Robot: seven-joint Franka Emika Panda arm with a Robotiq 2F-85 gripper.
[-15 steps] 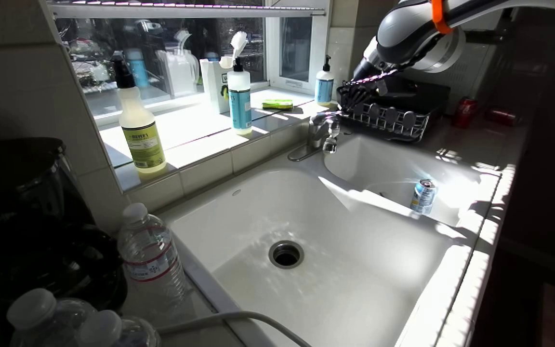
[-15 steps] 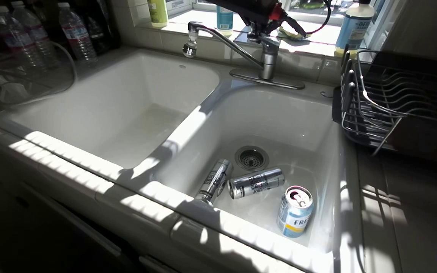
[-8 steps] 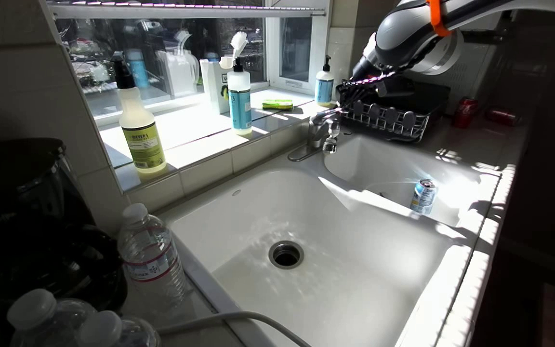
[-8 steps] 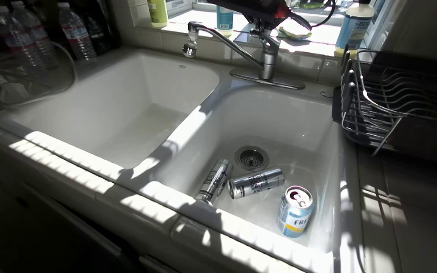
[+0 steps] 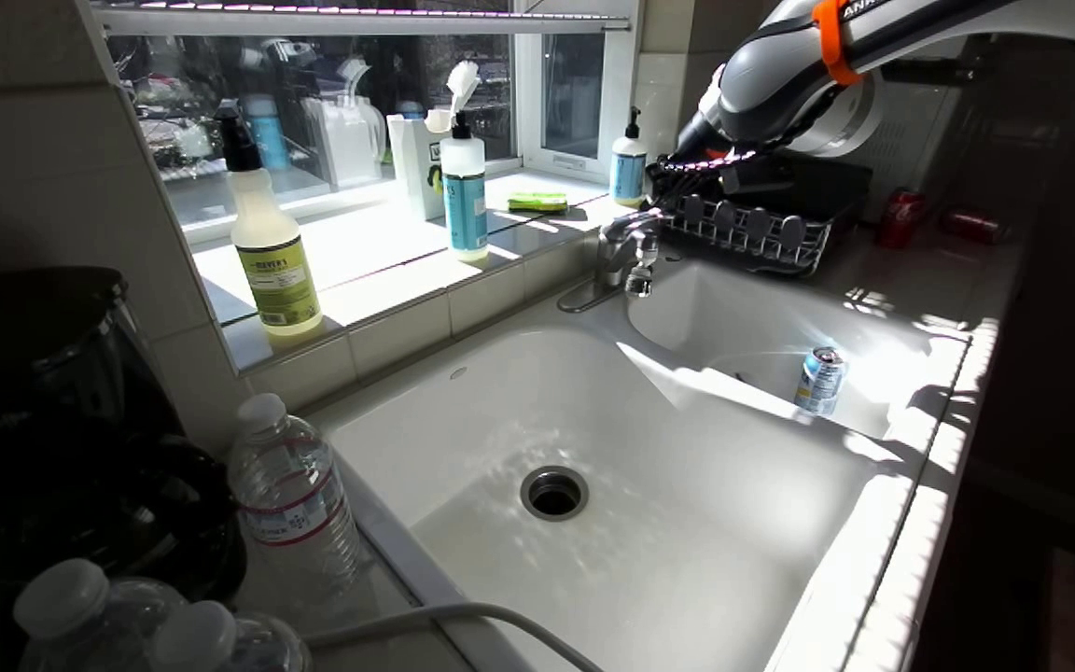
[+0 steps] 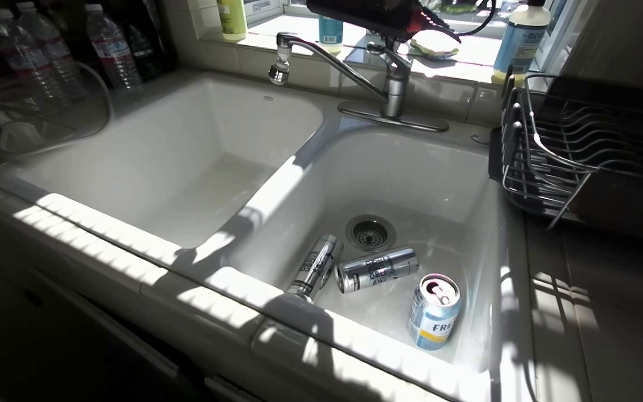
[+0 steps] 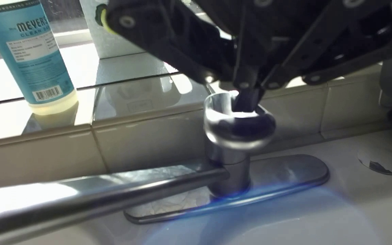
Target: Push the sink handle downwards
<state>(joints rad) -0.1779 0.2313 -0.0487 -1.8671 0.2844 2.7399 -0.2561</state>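
Note:
The sink handle is a shiny chrome lever, seen in both exterior views [image 5: 634, 222] [image 6: 392, 56] and as a loop-like top in the wrist view [image 7: 240, 127]. It sits on the silver faucet body [image 6: 395, 95]. My black gripper comes from the top of the wrist view [image 7: 247, 100]. Its fingers are together, with the tips at the handle's opening; I cannot tell whether they touch it. In an exterior view the gripper [image 5: 657, 191] is just above the handle. The sink [image 5: 687, 523] is a white double basin below.
The spout [image 6: 344, 64] reaches over the large basin. A blue soap bottle [image 7: 32, 58] and a sponge [image 6: 435, 44] stand on the sill. A dish rack [image 6: 556, 134] is beside the sink. Several cans, one light blue [image 6: 434, 312], lie or stand in the small basin.
The arm has moved slightly downward in an exterior view, and the gripper has come lower toward the handle. The handle shows no clear movement.

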